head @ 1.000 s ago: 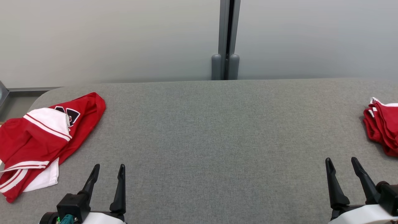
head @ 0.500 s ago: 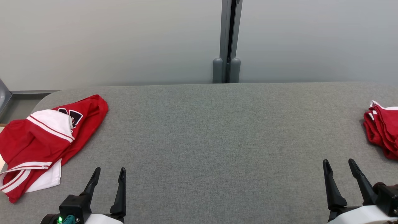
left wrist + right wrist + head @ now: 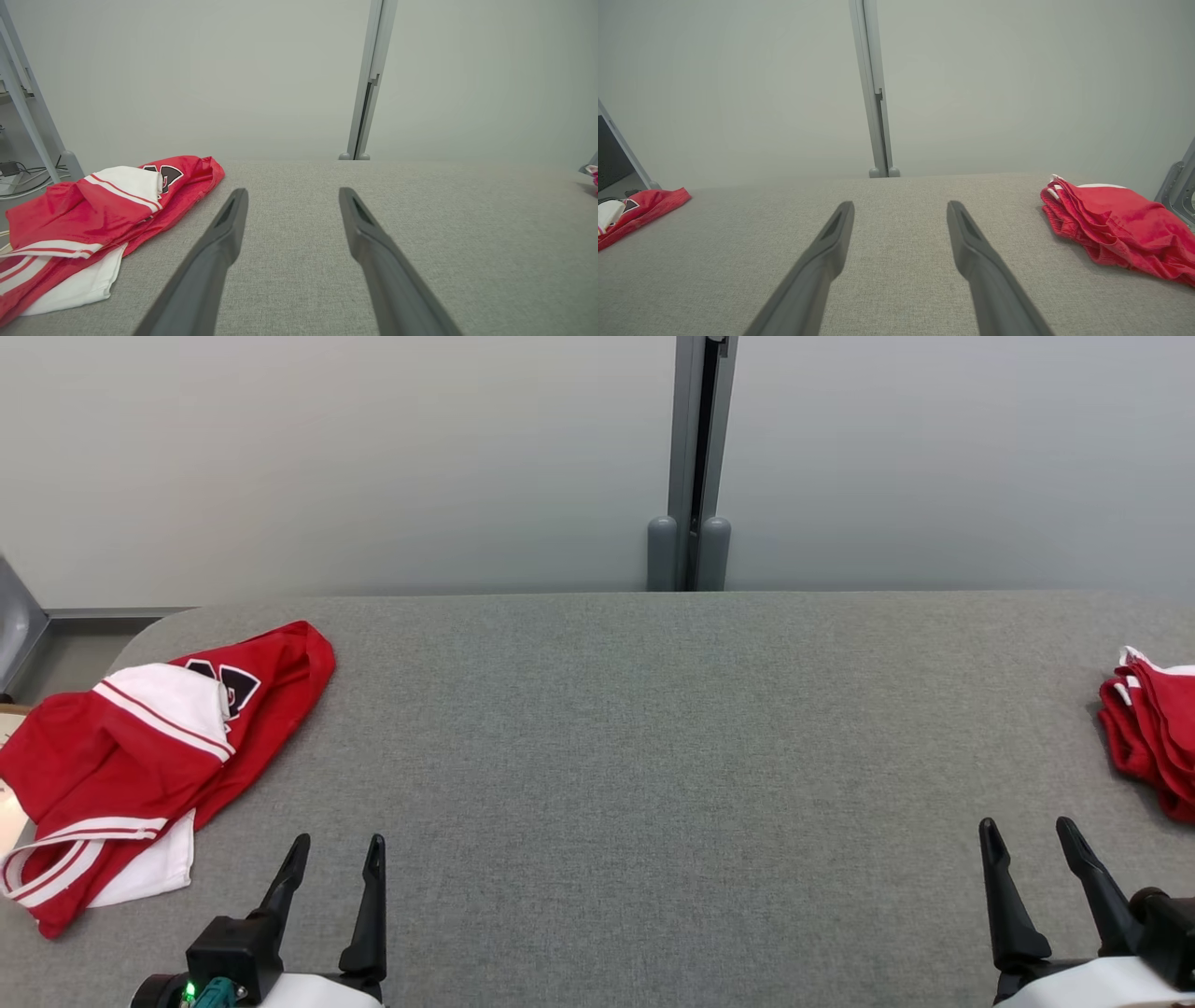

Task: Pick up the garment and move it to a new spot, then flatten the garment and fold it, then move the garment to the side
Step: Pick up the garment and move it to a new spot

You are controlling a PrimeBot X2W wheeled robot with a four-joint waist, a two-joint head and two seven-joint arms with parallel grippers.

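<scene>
A crumpled red garment (image 3: 140,756) with white striped panels and a dark emblem lies at the left end of the grey table (image 3: 653,756). In the left wrist view the garment (image 3: 93,214) sits to the left of the fingers. My left gripper (image 3: 338,845) stands open near the front edge, a little right of the garment and apart from it, with nothing between its fingers (image 3: 293,192). At the front right my right gripper (image 3: 1026,829) is open and empty too, over bare cloth (image 3: 901,205).
A pile of folded red cloth (image 3: 1153,737) lies at the table's right end, also in the right wrist view (image 3: 1115,228). A grey post (image 3: 691,467) and pale wall panels stand behind the table. A metal frame (image 3: 28,107) is off the left end.
The whole head picture has shifted slightly, so the camera has moved. The garment, the folded pile and both open grippers keep their places on the table.
</scene>
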